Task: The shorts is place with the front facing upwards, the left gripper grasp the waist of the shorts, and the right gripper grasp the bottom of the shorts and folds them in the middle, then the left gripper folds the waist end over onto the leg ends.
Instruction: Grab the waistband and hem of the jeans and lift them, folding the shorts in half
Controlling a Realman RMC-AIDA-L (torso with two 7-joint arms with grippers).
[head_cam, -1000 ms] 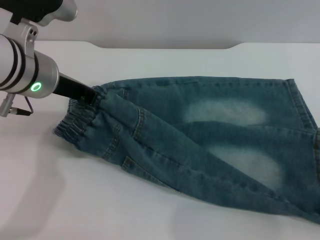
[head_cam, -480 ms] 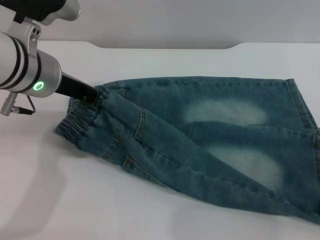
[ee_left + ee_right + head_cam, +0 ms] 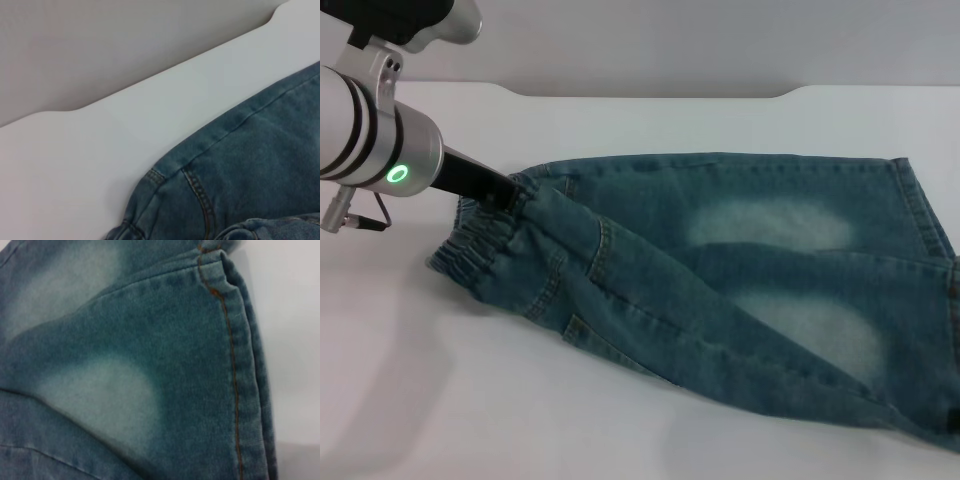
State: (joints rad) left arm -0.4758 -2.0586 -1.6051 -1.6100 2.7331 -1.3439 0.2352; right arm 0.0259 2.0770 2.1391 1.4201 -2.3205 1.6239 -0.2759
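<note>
gripping the shorts [image 3: 720, 290] waist, left hand [image 3: 508, 192].

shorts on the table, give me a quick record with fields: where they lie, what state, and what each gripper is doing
item: shorts, blue-green denim, pale faded patches on the legs
surface: white table
state: folded lengthwise, one leg lying over the other
waist end: toward the robot's left, gathered elastic, part lifted
leg ends: toward the robot's right, at the head view's edge
left gripper: at the waist end's far corner, denim bunched around it
right gripper: just visible at the head view's right edge, by the leg ends
</note>
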